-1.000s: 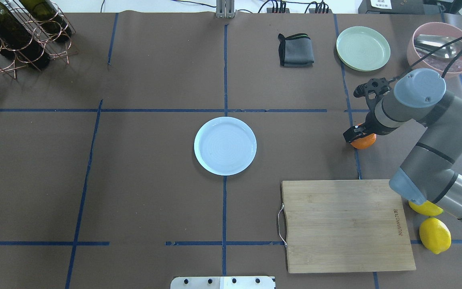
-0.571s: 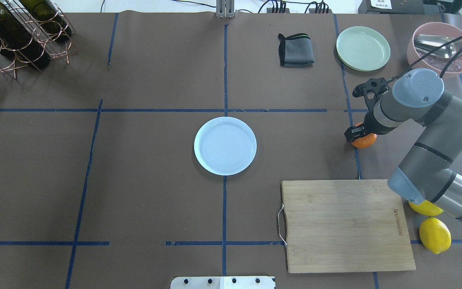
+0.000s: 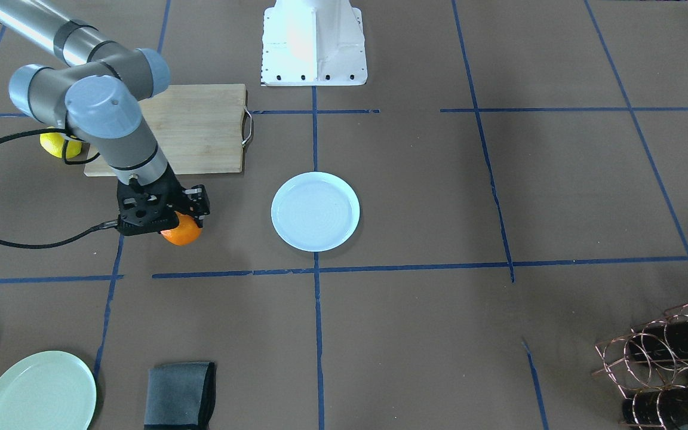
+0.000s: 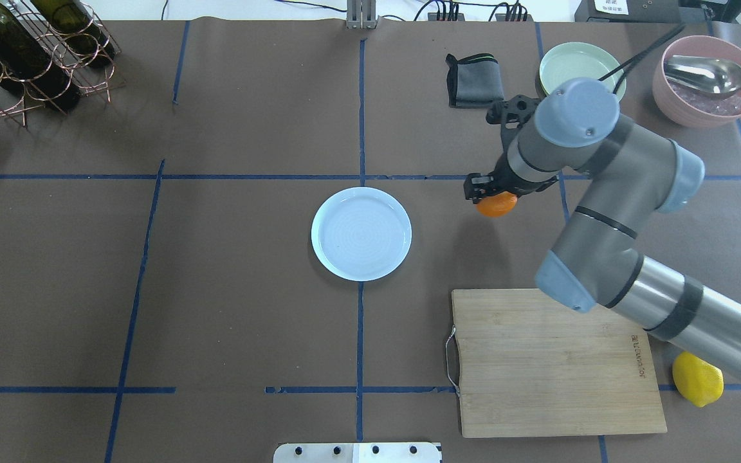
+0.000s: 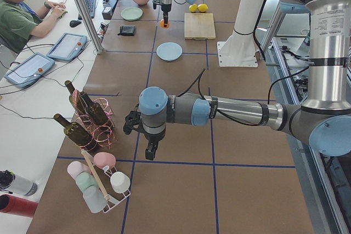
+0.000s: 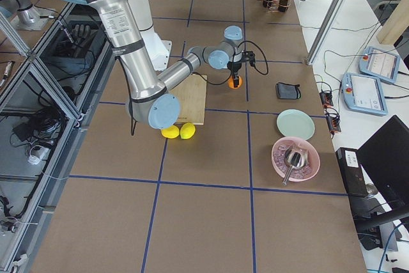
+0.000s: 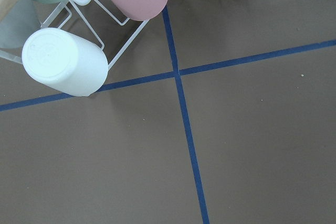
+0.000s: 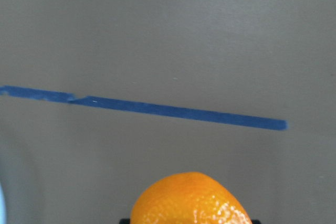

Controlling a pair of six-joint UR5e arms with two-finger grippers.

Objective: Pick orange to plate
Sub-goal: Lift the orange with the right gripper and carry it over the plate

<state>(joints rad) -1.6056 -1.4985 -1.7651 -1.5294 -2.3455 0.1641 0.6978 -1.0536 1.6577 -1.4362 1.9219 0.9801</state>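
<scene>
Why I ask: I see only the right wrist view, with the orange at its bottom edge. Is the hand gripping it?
Observer: Yes. The right hand is shut on the orange, with fingers on either side.
Operator: Where's the plate?
Observer: The plate sits apart from the orange, to the robot's left of it, and is empty.
Operator: Anything in the way?
Observer: The cutting board lies nearer the robot's base, off that line.

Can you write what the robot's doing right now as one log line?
right gripper: shut on orange | orange: not yet over plate | plate: empty | left gripper: state unclear
</scene>
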